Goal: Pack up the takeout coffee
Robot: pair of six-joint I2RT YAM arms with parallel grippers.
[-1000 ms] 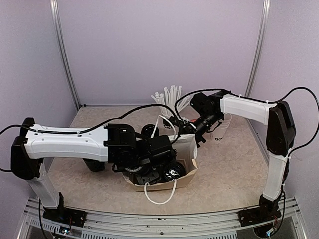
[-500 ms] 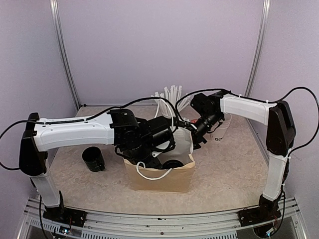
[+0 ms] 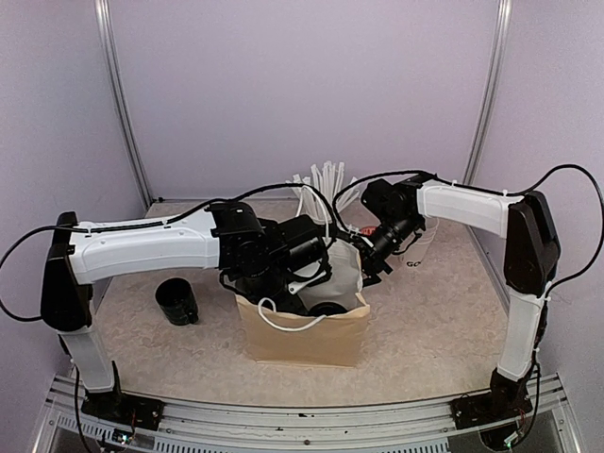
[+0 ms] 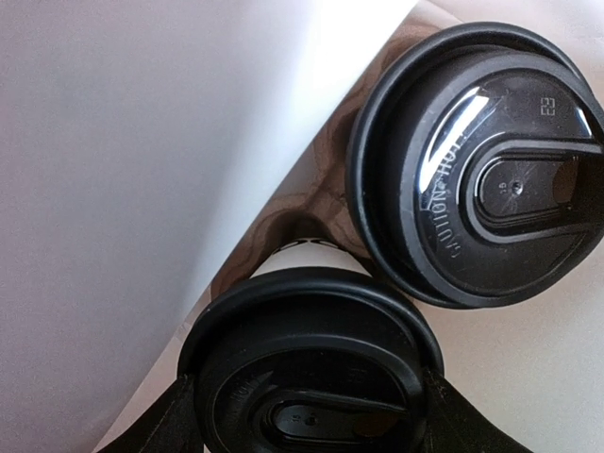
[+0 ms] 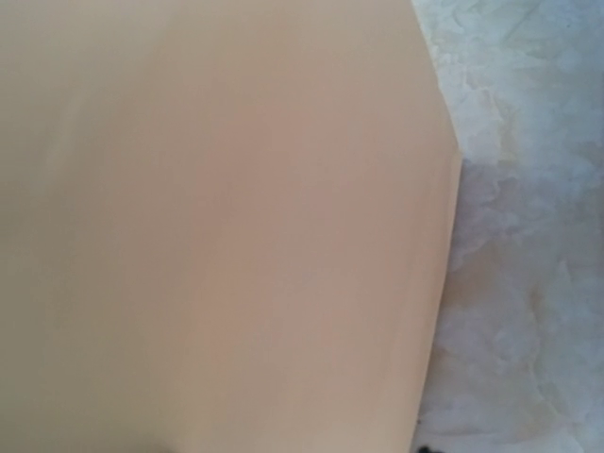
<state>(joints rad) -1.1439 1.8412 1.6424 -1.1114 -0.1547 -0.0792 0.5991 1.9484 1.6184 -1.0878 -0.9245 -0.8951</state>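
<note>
Takeout coffee [image 4: 311, 377]: down inside the paper bag [image 3: 302, 335], black lid up, clamped at the lid's rim between the two fingers [image 4: 160, 429] of the left claw [image 4: 311, 425], the bag's white inner wall close alongside.

Desk [image 3: 444, 311]: speckled beige, carrying everything.

Left arm [image 3: 142, 250]: stretched low and nearly level from its base toward the middle, wrist bent down over the bag's open mouth, claw sunk inside and hidden from the overhead view.

Right arm [image 3: 472, 208]: upright from its base, elbow high, forearm reaching leftward and dipping to the bag's rear right rim. Right claw [image 3: 371, 267]: at that rim; clenched on the paper or loose, cannot tell; wrist view filled by the bag's tan outer wall and a strip of desk.

Bag: upright at the middle, white cord handle draped over the front.

Second lidded cup [image 4: 472, 165]: also in the bag, just beside the held one.

Dark mug [image 3: 176, 302]: on the desk left of the bag, apart from it.

White lettered cup [image 3: 420, 247]: behind the right forearm, top hidden.

Straws [image 3: 321, 179]: white, fanned out at the back.
</note>
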